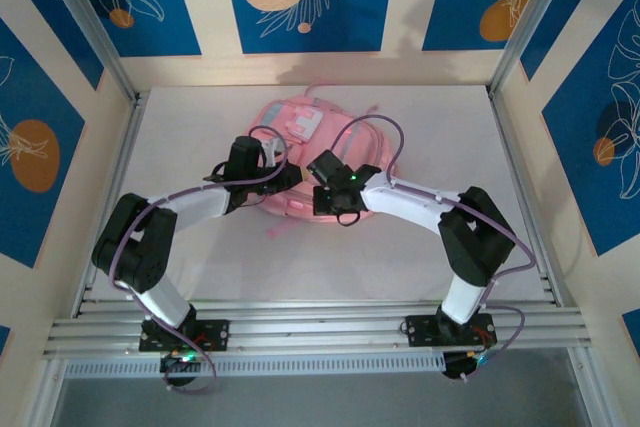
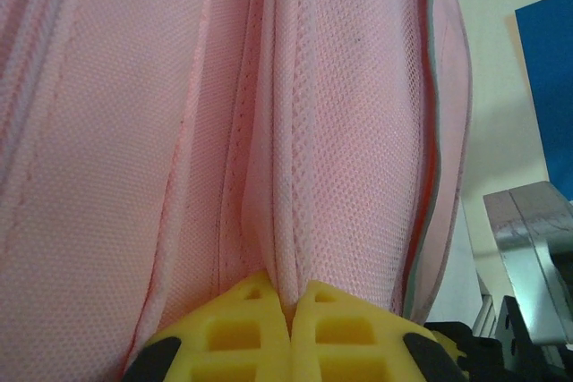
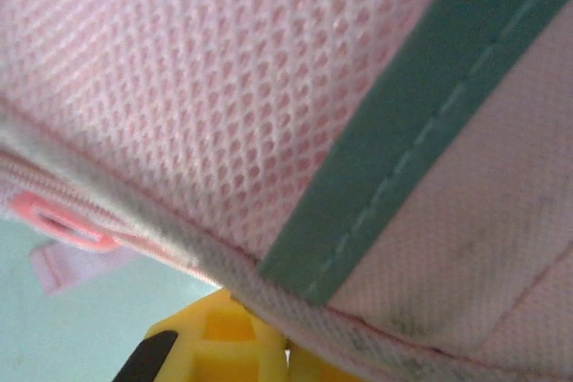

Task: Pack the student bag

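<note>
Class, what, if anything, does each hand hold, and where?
Left hand pinches a raised fabric fold of the student bag; right hand seems shut on its piped edge seam.

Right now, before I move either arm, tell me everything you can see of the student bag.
The student bag is a soft pink backpack of mesh-textured fabric. It lies flat on the table, toward the far wall. It has a pale front patch, pink straps, stitched seams, grey-green trim and a pink zip pull. The left gripper is shut on a raised fold of its fabric, and the right gripper is shut on its zipped edge.
</note>
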Robot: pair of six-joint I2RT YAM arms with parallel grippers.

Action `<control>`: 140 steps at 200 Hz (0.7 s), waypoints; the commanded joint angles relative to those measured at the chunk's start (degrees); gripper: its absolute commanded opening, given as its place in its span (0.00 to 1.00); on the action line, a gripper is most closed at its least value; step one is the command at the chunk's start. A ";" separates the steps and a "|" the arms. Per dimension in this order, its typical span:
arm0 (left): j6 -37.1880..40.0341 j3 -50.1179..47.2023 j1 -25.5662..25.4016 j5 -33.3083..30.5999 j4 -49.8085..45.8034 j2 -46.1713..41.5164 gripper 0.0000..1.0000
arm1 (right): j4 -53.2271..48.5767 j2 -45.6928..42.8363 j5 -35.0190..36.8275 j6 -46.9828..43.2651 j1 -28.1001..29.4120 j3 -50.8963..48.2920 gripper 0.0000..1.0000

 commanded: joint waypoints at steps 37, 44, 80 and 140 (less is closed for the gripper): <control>5.12 1.60 0.31 1.19 -1.89 2.55 0.00 | -16.29 -2.90 -9.73 -17.49 -6.40 -1.91 0.00; 5.57 1.60 0.31 1.10 -2.43 2.60 0.00 | -17.15 -2.93 -9.61 -18.92 -7.35 -1.68 0.00; 8.80 1.43 0.31 -0.03 -7.01 1.40 0.00 | -16.80 -4.68 -6.44 -29.00 -12.61 -1.18 0.00; 15.19 0.86 0.31 -0.25 -16.74 -0.29 0.00 | -4.64 -3.46 -6.99 -55.77 -20.95 0.08 0.00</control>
